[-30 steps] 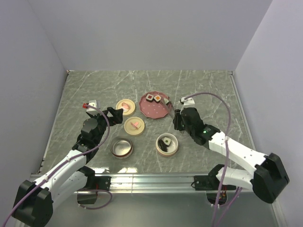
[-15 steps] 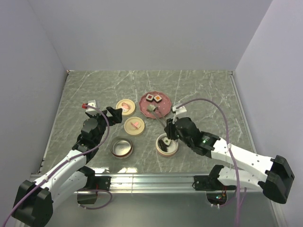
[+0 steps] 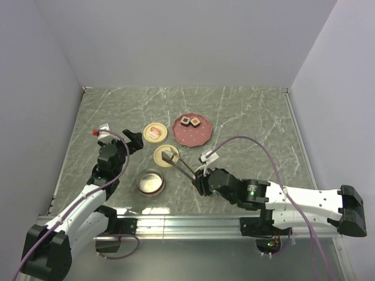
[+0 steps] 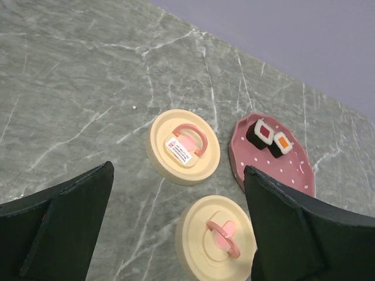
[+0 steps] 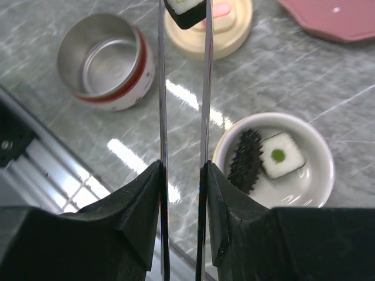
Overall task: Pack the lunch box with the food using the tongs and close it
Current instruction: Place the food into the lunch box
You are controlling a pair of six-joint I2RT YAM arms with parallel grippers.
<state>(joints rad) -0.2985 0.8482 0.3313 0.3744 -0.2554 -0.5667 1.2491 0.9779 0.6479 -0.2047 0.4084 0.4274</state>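
My right gripper (image 5: 183,167) is shut on the tongs (image 5: 162,88), whose two thin arms run forward. Their tips pinch a dark-sided food cube (image 5: 186,10) above the near cream lid (image 5: 225,26). In the top view the right gripper (image 3: 200,180) sits low and central, and the tongs (image 3: 181,168) slant up-left to the cube (image 3: 169,157). A white bowl (image 5: 304,181) holds a white cube with a green dot (image 5: 281,155) and an all-dark piece (image 5: 245,159). An empty metal tin (image 5: 105,58) lies left of the tongs. My left gripper (image 4: 177,175) is open and holds nothing.
The pink plate (image 3: 196,136) carries two food cubes (image 3: 186,121) (image 3: 195,122). Two cream lids (image 3: 154,132) (image 3: 161,151) lie left of it, and the metal tin (image 3: 150,182) sits nearer. The left gripper (image 3: 133,142) hovers beside the lids. A metal rail (image 3: 187,222) runs along the near edge.
The right arm swung from the pink plate toward the near left, carrying a cube in the tongs to above the near cream lid. The left gripper shifted slightly left.
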